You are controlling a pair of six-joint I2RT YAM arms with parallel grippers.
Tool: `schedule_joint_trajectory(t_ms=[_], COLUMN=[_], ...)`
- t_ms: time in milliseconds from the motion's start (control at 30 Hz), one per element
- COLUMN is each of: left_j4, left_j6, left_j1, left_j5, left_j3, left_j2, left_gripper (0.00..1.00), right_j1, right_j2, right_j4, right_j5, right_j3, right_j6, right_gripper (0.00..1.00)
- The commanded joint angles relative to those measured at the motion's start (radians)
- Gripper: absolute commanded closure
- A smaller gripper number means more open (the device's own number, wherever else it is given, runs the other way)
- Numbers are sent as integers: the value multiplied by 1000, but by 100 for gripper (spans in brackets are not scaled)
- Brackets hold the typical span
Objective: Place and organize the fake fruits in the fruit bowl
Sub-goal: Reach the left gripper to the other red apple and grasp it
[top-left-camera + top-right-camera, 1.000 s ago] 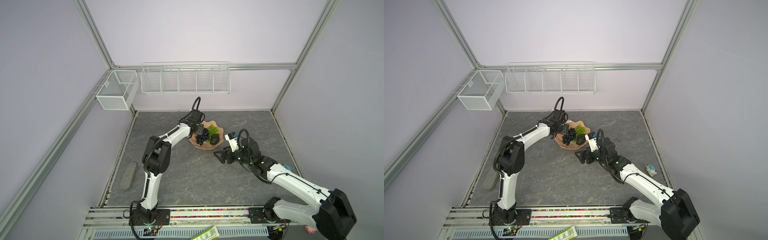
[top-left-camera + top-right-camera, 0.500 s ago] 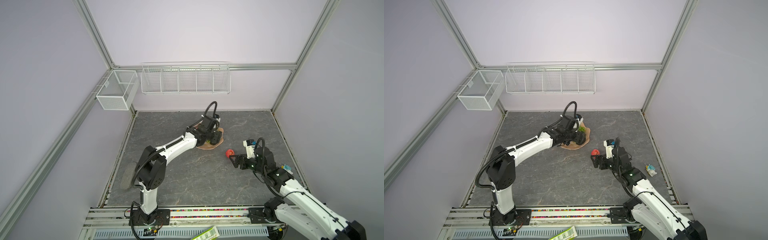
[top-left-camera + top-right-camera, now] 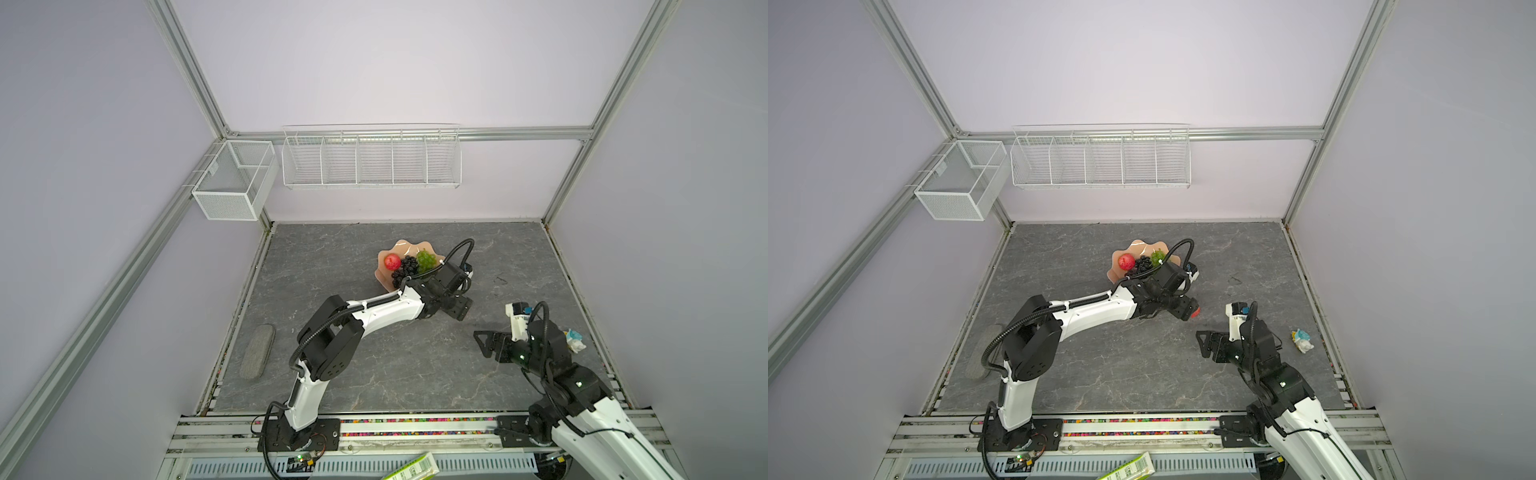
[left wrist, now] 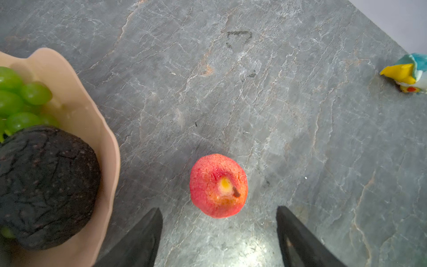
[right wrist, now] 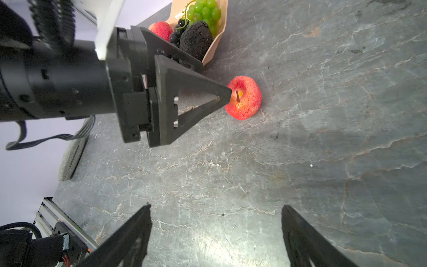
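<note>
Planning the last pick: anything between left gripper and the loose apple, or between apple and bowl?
Nothing visible. Left gripper is open, apple right at its tips. Only bare table between apple and bowl; avocado fills the bowl's near side.

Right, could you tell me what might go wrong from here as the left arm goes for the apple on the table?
1. The apple lies round and loose on the table. The left gripper is open with its tips barely reaching it, so an off-centre close could send it rolling.
2. The avocado and green grapes crowd the fruit bowl at the rim nearest the apple. Dropped there, it may roll back out.
</note>
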Motion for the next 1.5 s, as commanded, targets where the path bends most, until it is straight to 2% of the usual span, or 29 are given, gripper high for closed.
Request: schedule_joint_trajectory(t_ms=[0,633,1000,1233,1467], left_j4=[11,-53,-72,-58,-54], left_j6=[-11,-5,-4,-5,-6], left_j1=[-14,-20,-25,-25,-23], left_j5=[-14,-21,-53,-63,-76], left_j3=[22,126,175,175,161], left_j2=[29,162,209,204,118], left_gripper=[22,21,26,40,49], right_j1=[-5,-5,-6,-6,-6], right_j2=[-20,12,21,21,65], right_j4=[-17,2,-4,-5,25], right_j5=[13,12,16,11,9], right_j3=[-11,7,32,35,46], right_j6=[-4,-8,-16,-15,-21], right_gripper=[11,11,11,11,11])
